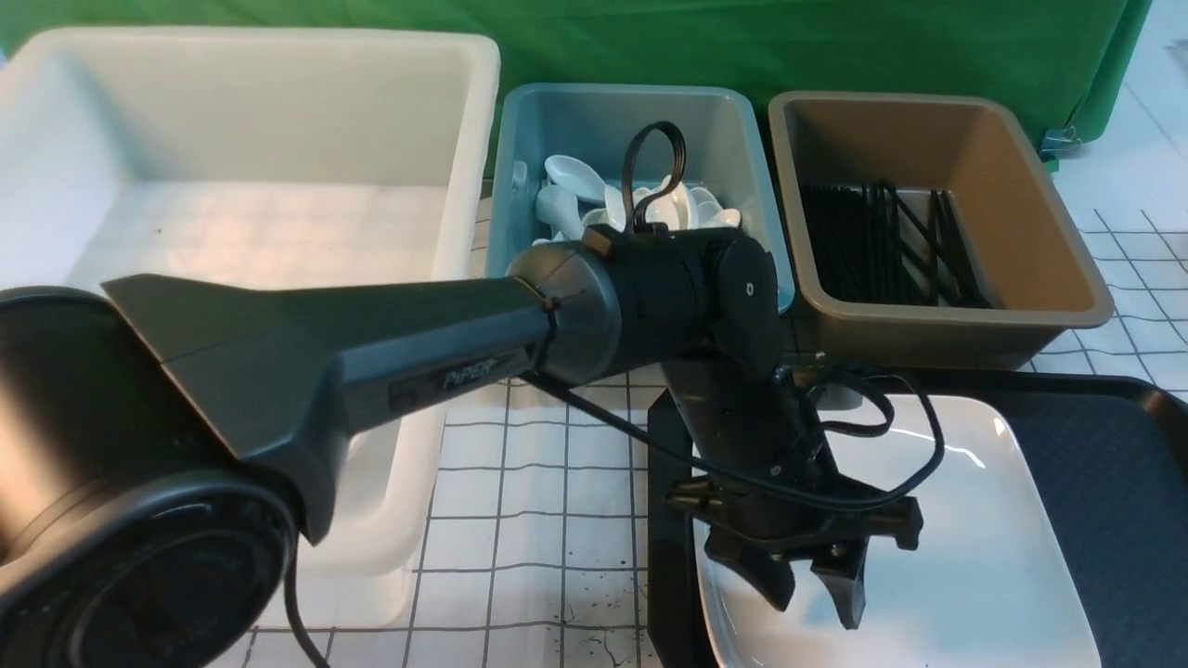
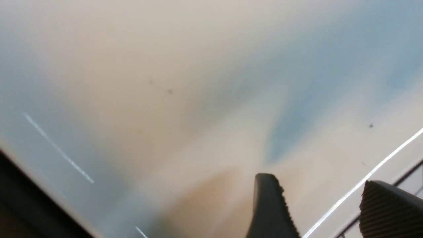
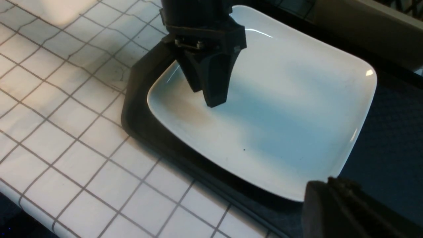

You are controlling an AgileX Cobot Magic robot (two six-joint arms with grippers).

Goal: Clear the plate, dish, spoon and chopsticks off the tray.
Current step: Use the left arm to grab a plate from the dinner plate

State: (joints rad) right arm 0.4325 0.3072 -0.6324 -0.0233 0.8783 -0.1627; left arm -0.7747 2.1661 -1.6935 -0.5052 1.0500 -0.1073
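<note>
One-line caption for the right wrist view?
Left gripper hangs open over the plate lying on the tray.

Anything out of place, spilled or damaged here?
Nothing serious. The plate sits in the tray, at its left end, marked only by tiny dark specks. In the brown tub, a few chopsticks lie diagonally across the others.

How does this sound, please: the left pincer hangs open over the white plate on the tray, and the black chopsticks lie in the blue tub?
One slip: the front view shows the chopsticks in the brown tub; the blue tub holds white spoons. The left pincer does hang open over the plate on the tray.
</note>
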